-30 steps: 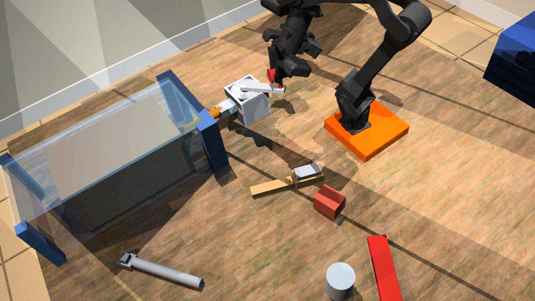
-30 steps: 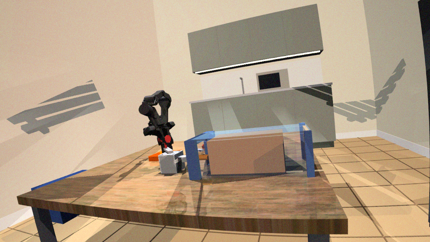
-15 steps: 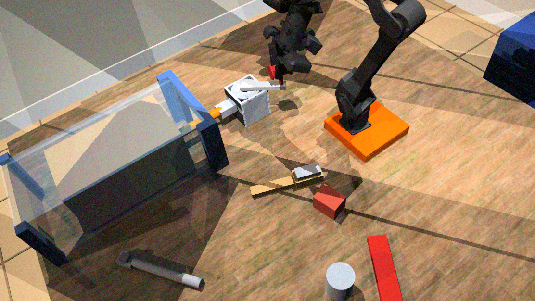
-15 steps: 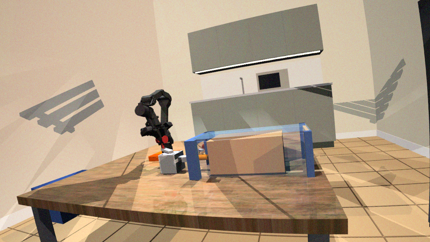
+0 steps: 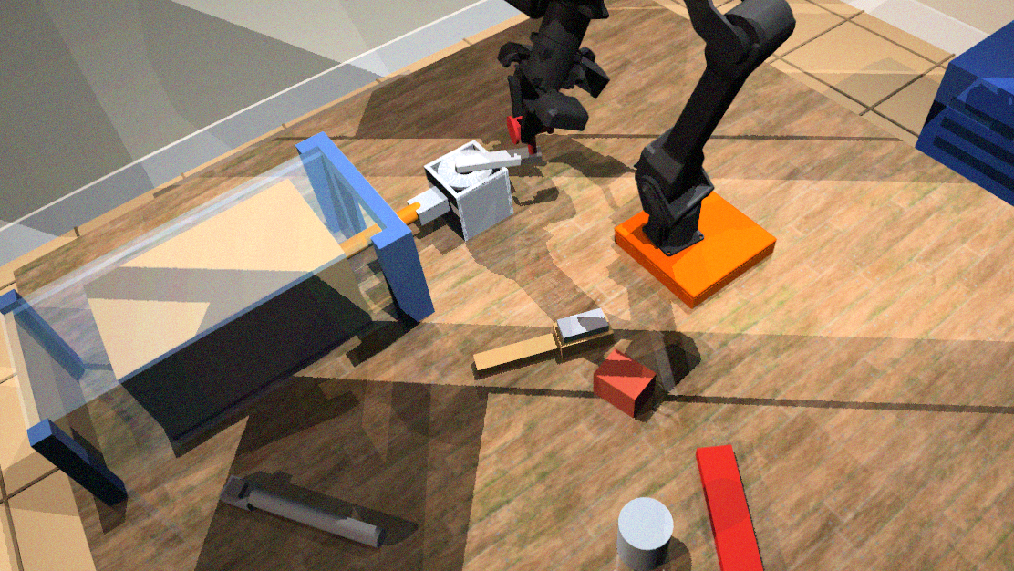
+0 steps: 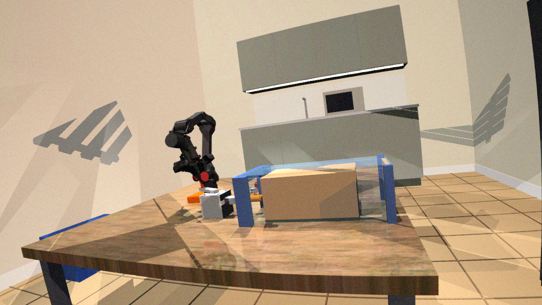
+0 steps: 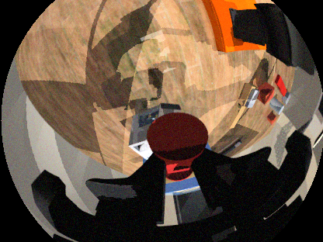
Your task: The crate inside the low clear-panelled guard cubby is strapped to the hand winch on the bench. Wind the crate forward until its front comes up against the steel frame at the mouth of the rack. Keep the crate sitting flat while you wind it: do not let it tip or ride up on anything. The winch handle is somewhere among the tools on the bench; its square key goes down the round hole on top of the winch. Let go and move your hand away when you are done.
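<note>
The tan crate (image 5: 227, 233) (image 6: 309, 195) sits flat inside the clear-panelled cubby, with a gap between its front and the blue frame (image 5: 406, 269) (image 6: 242, 202) at the mouth. An orange strap (image 5: 408, 213) (image 6: 256, 197) runs from it to the light grey winch (image 5: 487, 205) (image 6: 212, 206). The grey winch handle (image 5: 482, 162) (image 6: 208, 190) lies level across the winch top, its arm pointing away from the cubby; its key is hidden. My gripper (image 5: 527, 140) (image 7: 174, 145) is shut on the handle's red knob (image 5: 514, 129) (image 6: 204, 176) (image 7: 177, 136), just beyond the winch.
A wooden-handled brush (image 5: 514, 355), a red block (image 5: 623, 382), a grey bar tool (image 5: 312, 512), a pale cylinder (image 5: 644, 524) and a red bar (image 5: 727, 503) lie on the bench. The arm stands on an orange base (image 5: 734, 237).
</note>
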Controlling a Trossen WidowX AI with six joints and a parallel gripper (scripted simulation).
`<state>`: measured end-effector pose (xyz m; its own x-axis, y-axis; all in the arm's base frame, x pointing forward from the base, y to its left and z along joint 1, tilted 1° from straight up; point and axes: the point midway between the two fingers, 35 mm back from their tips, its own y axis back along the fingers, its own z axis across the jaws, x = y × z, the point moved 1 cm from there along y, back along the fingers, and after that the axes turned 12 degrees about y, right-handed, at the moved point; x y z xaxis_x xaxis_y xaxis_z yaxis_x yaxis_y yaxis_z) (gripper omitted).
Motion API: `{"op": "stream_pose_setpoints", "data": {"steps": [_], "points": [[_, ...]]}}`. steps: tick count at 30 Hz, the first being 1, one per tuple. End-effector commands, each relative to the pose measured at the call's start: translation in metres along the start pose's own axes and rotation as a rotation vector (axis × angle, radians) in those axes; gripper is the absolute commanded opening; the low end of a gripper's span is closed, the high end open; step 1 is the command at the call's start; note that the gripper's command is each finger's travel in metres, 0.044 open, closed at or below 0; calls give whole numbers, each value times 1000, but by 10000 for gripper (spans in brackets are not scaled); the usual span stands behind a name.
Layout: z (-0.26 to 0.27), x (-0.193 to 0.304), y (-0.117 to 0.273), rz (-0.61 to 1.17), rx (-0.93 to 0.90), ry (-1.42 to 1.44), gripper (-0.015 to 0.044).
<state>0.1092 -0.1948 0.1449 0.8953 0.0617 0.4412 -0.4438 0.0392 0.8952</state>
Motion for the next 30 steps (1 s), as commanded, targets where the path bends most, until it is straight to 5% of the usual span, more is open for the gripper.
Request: {"op": "stream_pose_setpoints", "data": {"steps": [1, 30], "points": [[15, -6, 0, -24, -30, 5, 0], [48, -9, 0, -24, -32, 6, 0]]}}
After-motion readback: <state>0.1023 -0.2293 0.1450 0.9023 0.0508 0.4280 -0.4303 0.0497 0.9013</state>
